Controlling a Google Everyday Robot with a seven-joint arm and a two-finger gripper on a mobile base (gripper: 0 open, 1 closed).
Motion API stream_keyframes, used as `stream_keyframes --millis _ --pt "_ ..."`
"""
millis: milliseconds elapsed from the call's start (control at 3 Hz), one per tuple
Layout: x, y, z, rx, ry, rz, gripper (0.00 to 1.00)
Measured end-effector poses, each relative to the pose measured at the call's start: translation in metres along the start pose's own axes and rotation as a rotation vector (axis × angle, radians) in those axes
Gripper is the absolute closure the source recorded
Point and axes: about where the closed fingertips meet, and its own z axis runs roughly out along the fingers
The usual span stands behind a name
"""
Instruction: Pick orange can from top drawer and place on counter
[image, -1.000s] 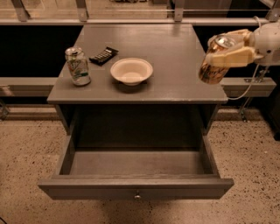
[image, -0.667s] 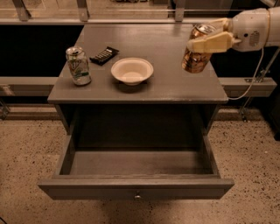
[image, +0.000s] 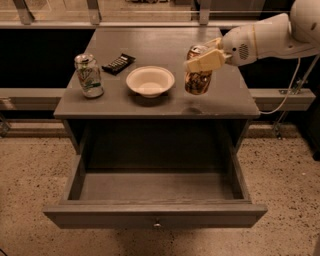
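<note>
Gripper (image: 204, 59), cream-coloured and two-fingered, reaches in from 2 o'clock and pinches the small brownish-orange metal can (image: 198, 80) by its upper half, seemingly just above the flat grey wooden counter (image: 165, 45). At the can's 9 o'clock sits a round white bowl (image: 150, 81). The wide grey top drawer (image: 155, 212) stands open at 6 o'clock.

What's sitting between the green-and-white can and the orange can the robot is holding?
The white bowl sits between them on the counter, seen in the camera view. The gripper clasps the orange can over the counter's right side.
</note>
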Motion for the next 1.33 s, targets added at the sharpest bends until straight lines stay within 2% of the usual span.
stream_keyframes --millis 333,667,1333 --pt "0.032 -0.006 0.021 0.023 0.007 0.039 0.82" --pt "0.040 -0.007 0.028 0.026 0.009 0.052 0.59" --pt "0.040 -0.005 0.034 0.016 0.009 0.053 0.12"
